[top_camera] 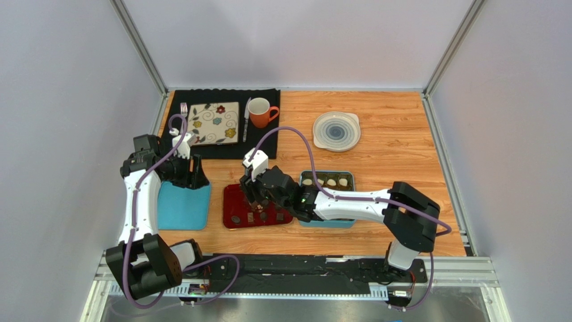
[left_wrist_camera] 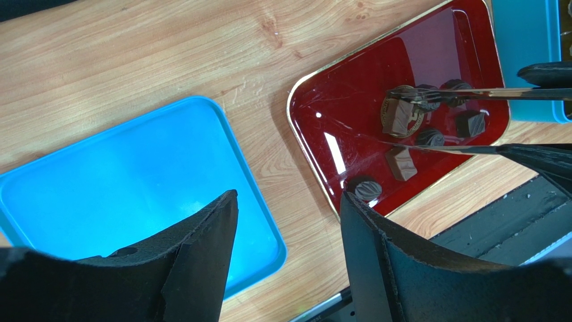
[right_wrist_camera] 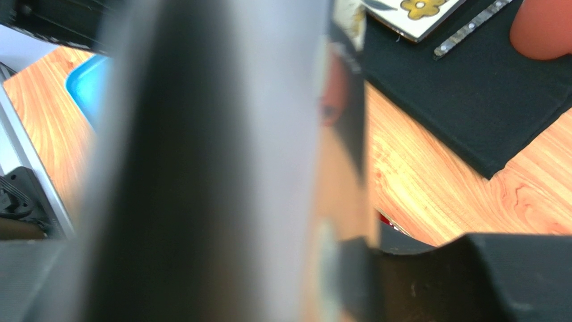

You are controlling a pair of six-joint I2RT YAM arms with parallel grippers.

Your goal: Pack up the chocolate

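Partly done. Teal box [top_camera: 325, 223] right of the red tray [left_wrist_camera: 349, 134] holds one row of cream chocolate [top_camera: 331, 181]; the arm hides the rest of the box.

Blue lid [left_wrist_camera: 134, 188] lies left of the tray.

Left gripper [left_wrist_camera: 289, 198] hangs over the lid's tray-side edge, jaws wide, empty.

Right gripper [top_camera: 255, 200] over the tray grips tongs [left_wrist_camera: 470, 94], their blades straddling a square piece [left_wrist_camera: 401, 115].

Several dark pieces [left_wrist_camera: 401, 164] are still on the tray, unpacked.

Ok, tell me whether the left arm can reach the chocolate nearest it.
Probably yes: the left pincer hangs open over the lid, short of that chocolate, with nothing between them; the tongs are farther across the tray.
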